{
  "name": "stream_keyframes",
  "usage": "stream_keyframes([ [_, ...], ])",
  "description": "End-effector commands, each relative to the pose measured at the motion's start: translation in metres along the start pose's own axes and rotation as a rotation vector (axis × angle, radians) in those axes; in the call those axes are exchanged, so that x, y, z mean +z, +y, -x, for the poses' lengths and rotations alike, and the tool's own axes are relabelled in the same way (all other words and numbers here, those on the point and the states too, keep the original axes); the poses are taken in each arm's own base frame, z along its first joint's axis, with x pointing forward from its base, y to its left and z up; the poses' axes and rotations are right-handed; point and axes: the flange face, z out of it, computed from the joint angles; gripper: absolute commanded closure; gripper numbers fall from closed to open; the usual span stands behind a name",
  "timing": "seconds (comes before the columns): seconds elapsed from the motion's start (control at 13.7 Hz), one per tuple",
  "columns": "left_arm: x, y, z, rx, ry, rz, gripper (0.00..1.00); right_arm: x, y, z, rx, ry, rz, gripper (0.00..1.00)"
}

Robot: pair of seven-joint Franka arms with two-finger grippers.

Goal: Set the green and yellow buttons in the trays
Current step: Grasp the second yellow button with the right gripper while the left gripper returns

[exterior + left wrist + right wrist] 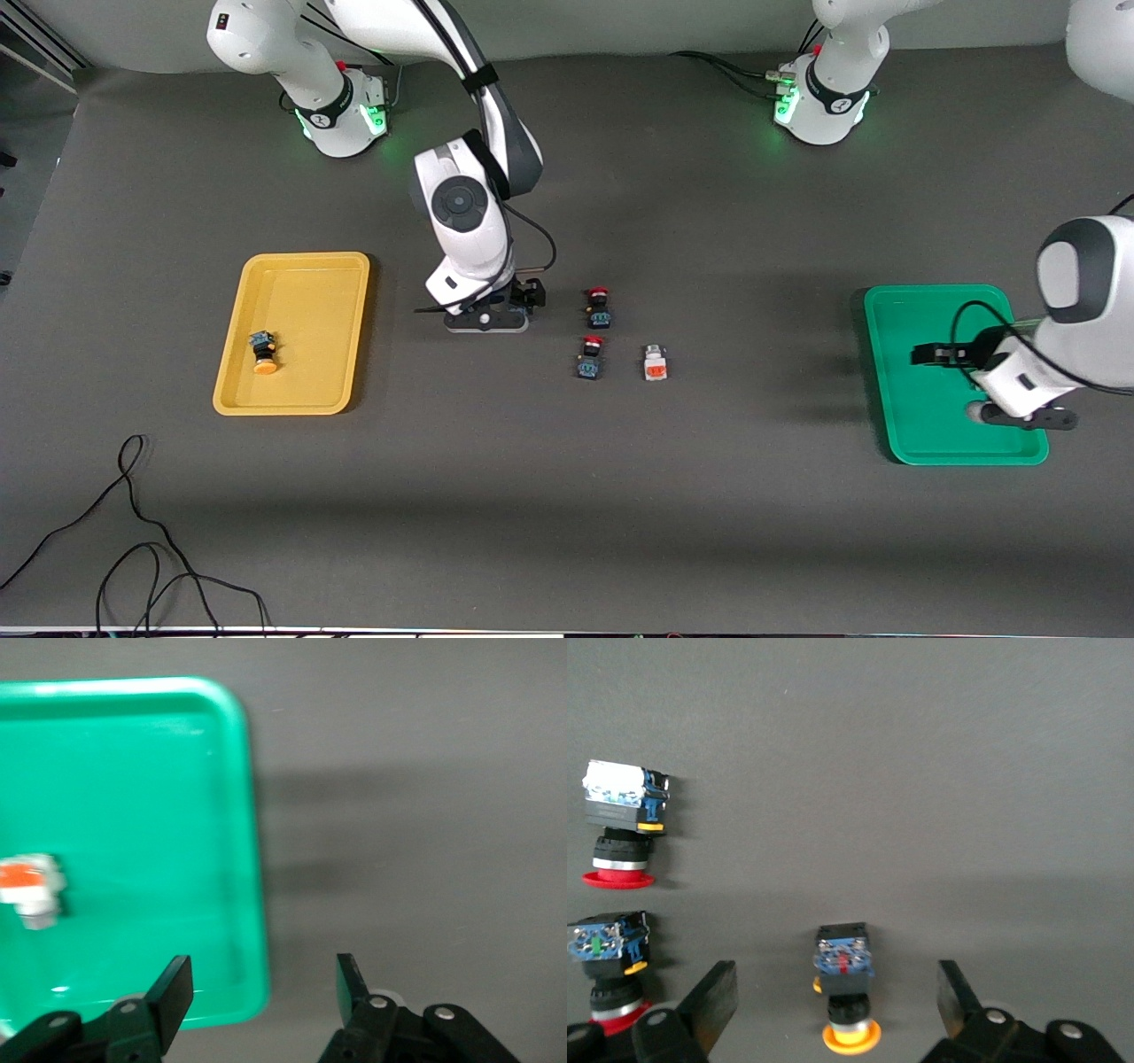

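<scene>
My right gripper (496, 317) is low over the table's middle and open. A dark switch with a yellow-orange cap (846, 983) lies on the table between its fingers (719, 992), untouched; the hand hides it in the front view. Another yellow-capped button (263, 352) lies in the yellow tray (310, 292). A white switch with an orange face (655, 362) lies on the table. My left gripper (930, 354) hangs open and empty over the edge of the green tray (921, 434) that faces the table's middle. In that tray (159, 771) a white orange-faced switch (31, 888) rests apart from the left gripper (264, 979).
Two red-capped dark switches (599, 307) (591, 356) lie beside the right gripper, between it and the white switch; the right wrist view shows them too (620, 828) (607, 966). Loose black cables (133, 532) trail near the front edge at the right arm's end.
</scene>
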Motion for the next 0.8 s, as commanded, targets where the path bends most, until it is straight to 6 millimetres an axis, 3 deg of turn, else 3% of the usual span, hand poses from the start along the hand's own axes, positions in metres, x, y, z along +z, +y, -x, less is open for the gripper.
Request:
stream_keyframes([
  [0.0,-0.001,0.067,-0.003,-0.074,-0.005,0.008,0.25,0.033,-0.010,0.004,-0.007,0.041,0.009,0.00],
  [0.22,0.005,0.143,-0.005,-0.146,0.004,-0.002,0.24,0.050,-0.009,0.007,0.011,0.029,0.011,0.00],
  [0.36,0.016,0.195,-0.006,-0.184,0.001,-0.011,0.24,0.056,-0.009,0.009,0.011,0.027,0.017,0.09],
  [0.73,0.057,0.277,-0.001,-0.177,0.038,0.019,0.24,0.058,-0.014,0.016,-0.003,0.021,0.019,0.34],
])
